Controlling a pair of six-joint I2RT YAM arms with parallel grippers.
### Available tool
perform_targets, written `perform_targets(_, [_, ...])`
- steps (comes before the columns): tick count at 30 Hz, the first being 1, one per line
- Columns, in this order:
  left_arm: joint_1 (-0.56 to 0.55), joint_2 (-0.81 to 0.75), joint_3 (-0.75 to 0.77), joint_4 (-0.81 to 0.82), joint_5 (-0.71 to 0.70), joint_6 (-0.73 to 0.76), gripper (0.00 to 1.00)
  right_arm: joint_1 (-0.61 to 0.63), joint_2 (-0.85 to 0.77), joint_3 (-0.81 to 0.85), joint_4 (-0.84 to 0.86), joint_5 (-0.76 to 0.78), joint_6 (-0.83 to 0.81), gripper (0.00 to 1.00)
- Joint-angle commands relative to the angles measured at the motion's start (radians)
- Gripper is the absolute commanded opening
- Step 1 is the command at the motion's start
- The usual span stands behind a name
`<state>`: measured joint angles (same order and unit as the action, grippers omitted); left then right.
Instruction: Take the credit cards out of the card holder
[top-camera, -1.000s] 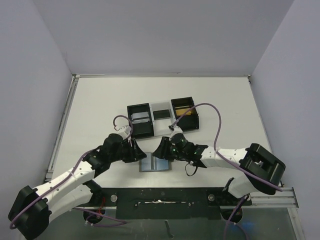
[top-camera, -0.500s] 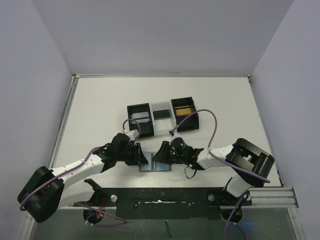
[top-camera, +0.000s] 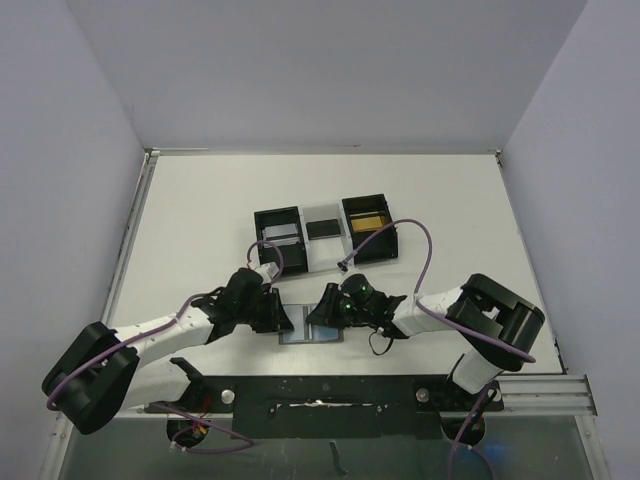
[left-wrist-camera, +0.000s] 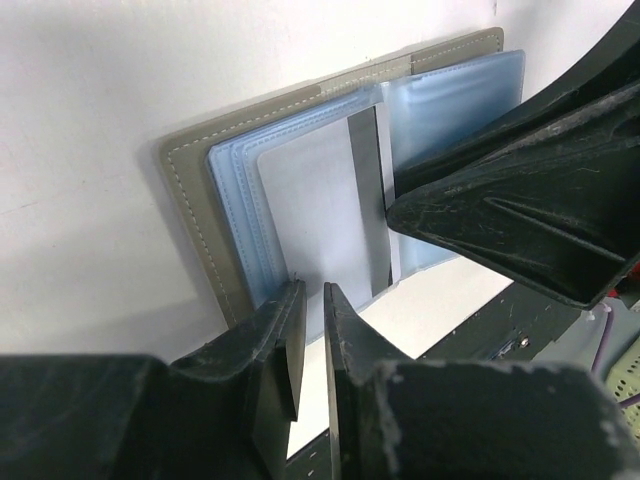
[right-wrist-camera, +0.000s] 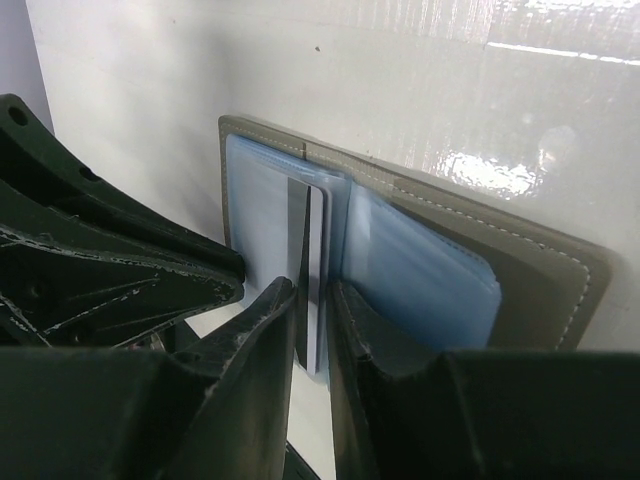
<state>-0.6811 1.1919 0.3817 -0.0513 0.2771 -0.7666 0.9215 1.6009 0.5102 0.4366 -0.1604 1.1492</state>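
Note:
The card holder (top-camera: 310, 329) lies open on the table, grey outside (left-wrist-camera: 190, 190) with blue-grey sleeves (right-wrist-camera: 430, 270). A pale credit card (left-wrist-camera: 320, 200) with a dark stripe sticks out of the left panel's sleeve, near the fold. My right gripper (top-camera: 319, 317) has its jaws drawn in on both faces of that card (right-wrist-camera: 316, 240). My left gripper (top-camera: 288, 320) is at the holder's left panel. Its jaws (left-wrist-camera: 312, 300) stand a narrow gap apart, nipping the near edge of the sleeve. The two grippers' tips nearly touch over the holder.
A black-and-white three-compartment tray (top-camera: 290, 265) stands behind the holder, with a card in each compartment, among them a yellowish one (top-camera: 368, 220). The black base rail (top-camera: 320, 400) runs along the near table edge. Grey walls close in both sides.
Both arms came down onto the open card holder. Both pairs of jaws have narrowed, the right pair around the card and the left pair at the sleeve edge.

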Motion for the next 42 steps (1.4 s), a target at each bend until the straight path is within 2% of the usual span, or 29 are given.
perform_targets(1, [-0.007, 0.019, -0.019, 0.044, -0.026, 0.003, 0.13, -0.007, 0.004, 0.026, 0.044, -0.034, -0.008, 0.20])
perform_targets(4, [-0.008, 0.025, -0.031, 0.051, -0.027, 0.002, 0.13, -0.009, 0.017, 0.035, 0.034, -0.037, -0.014, 0.24])
perform_targets(9, [-0.008, 0.028, -0.038, 0.052, -0.032, 0.007, 0.13, -0.004, 0.036, 0.045, 0.035, -0.053, -0.032, 0.20])
perform_targets(14, [-0.008, 0.027, -0.051, 0.071, -0.043, 0.007, 0.14, -0.003, 0.044, 0.072, -0.007, -0.069, -0.053, 0.05])
perform_targets(17, [-0.008, 0.013, -0.053, 0.055, -0.064, 0.006, 0.14, -0.003, 0.011, 0.062, -0.030, -0.049, -0.062, 0.00])
perform_targets(24, [-0.008, -0.015, -0.060, 0.041, -0.096, -0.002, 0.14, -0.025, -0.069, 0.053, -0.108, -0.032, -0.118, 0.00])
perform_targets(38, [-0.008, -0.063, -0.056, 0.029, -0.105, 0.007, 0.14, -0.082, -0.083, 0.021, -0.091, -0.080, -0.115, 0.00])
perform_targets(42, [-0.009, -0.115, -0.036, 0.043, -0.115, -0.018, 0.22, -0.084, -0.068, 0.025, -0.099, -0.078, -0.112, 0.00])
